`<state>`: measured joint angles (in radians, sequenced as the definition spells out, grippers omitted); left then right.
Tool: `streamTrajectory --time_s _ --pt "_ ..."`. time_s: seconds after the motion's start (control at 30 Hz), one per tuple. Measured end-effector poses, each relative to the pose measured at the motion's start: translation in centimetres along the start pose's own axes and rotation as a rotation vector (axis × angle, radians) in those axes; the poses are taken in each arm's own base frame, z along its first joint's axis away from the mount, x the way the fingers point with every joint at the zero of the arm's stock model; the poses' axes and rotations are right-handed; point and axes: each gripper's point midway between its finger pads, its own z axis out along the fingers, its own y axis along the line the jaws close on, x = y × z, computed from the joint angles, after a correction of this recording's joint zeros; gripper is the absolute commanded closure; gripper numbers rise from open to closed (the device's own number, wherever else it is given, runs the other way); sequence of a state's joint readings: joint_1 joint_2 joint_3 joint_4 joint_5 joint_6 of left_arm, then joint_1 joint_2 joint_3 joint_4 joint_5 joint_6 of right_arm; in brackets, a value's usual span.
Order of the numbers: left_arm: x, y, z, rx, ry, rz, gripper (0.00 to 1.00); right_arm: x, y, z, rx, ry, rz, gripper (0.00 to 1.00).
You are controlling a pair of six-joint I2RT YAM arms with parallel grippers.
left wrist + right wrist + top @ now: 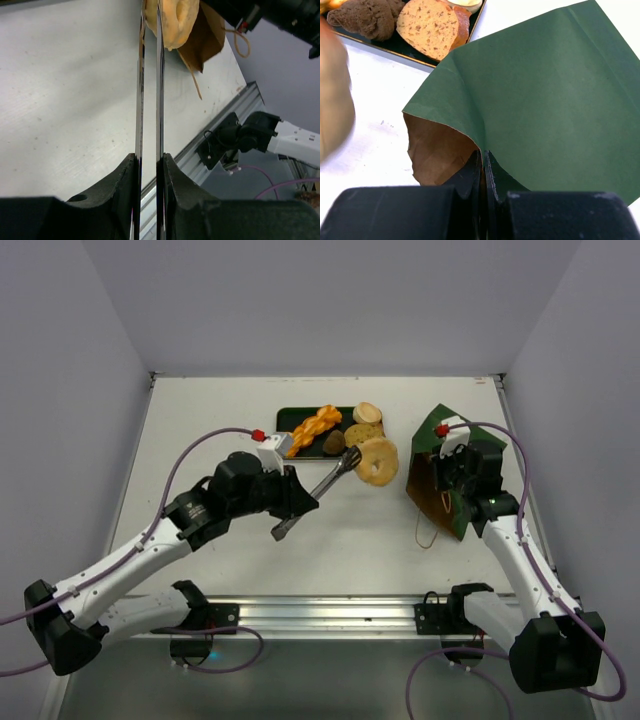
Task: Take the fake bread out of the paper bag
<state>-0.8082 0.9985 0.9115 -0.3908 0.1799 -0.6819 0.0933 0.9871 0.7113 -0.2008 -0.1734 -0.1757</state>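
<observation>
The metal tongs [159, 75] are squeezed between the two fingers of the left gripper [148, 170], so this gripper is closed on them. The long thin arms of the tongs are pointed straight out ahead of the gripper, away from the arm and over toward the bag. At their far tips a tan round bun [378, 460] is met at its rim. Past the gripper and a little to its right, a dark green tray [296, 412] is seen. On it the orange braided loaf [315, 428] is laid slanted, with the dark piece [334, 442], the toast slice [362, 433] and the roll [367, 412] next to it. Further right, the edge of the paper bag [545, 100] is pinched by the shut fingers of the right gripper [482, 170]. The bag is tipped over, its brown inside is turned to the left of this gripper, toward the bun, and its long side is run away from the gripper. Everything is set on a plain white table [200, 420] with small marks. Pale grey walls [100, 340] are stood around it, and a metal rail [330, 612] is fixed along the near edge.
</observation>
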Motion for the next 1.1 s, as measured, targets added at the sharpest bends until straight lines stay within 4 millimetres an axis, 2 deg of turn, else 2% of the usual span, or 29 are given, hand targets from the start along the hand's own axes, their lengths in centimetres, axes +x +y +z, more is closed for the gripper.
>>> streamTrajectory --time_s 0.13,0.37,0.5,0.63,0.8,1.1 --pt "-3.0 2.4 0.3 -0.046 -0.063 -0.037 1.0 0.0 0.0 0.0 0.0 0.0 0.0 1.0" --pt "-8.5 10.4 1.7 -0.151 -0.213 -0.238 1.0 0.0 0.0 0.0 0.0 0.0 0.0 1.0" --pt "-10.0 14.8 2.7 -0.194 -0.265 -0.352 1.0 0.0 0.0 0.0 0.0 0.0 0.0 1.0" --pt "-10.0 18.4 3.3 -0.239 -0.275 -0.436 1.0 0.0 0.0 0.0 0.0 0.0 0.0 1.0" --pt "-9.6 21.8 3.3 -0.293 -0.277 -0.494 1.0 0.0 0.0 0.0 0.0 0.0 0.0 1.0" --pt "-7.6 24.9 4.7 -0.343 -0.219 -0.55 0.99 0.0 0.0 0.0 0.0 0.0 0.0 1.0"
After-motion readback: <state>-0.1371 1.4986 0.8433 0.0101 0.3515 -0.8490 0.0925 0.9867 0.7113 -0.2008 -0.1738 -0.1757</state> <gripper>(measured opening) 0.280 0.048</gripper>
